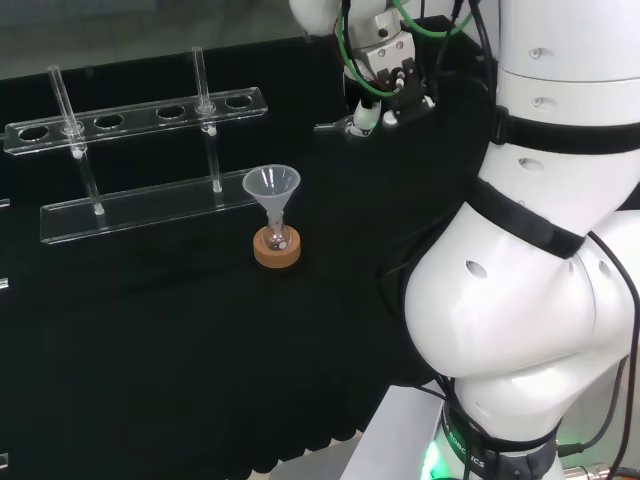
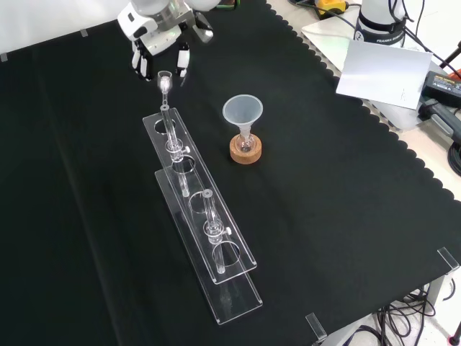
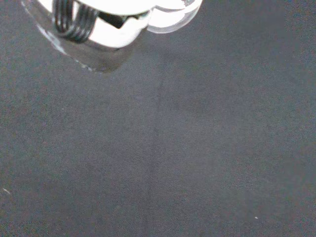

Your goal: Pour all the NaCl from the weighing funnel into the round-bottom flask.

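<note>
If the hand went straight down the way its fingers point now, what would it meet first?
Probably bare black cloth: the wrist view past the hand shows nothing else, though the test-tube rack looks near; depth is unclear.

1. From my station I see the bench (image 2: 346, 216) under a black cloth (image 1: 150, 340); in the front view the cloth's right edge is scalloped.
2. A clear tube rack (image 2: 205, 241) lies on the cloth, running lengthwise toward the front camera, with thin glass tubes (image 2: 171, 133) upright in some of its holes.
3. Just beside the rack, to its right in the front view, a cork ring (image 2: 245, 151) sits on the cloth, carrying a small round-bottom flask (image 1: 278, 238) with a clear funnel (image 2: 243, 112) in its neck.
</note>
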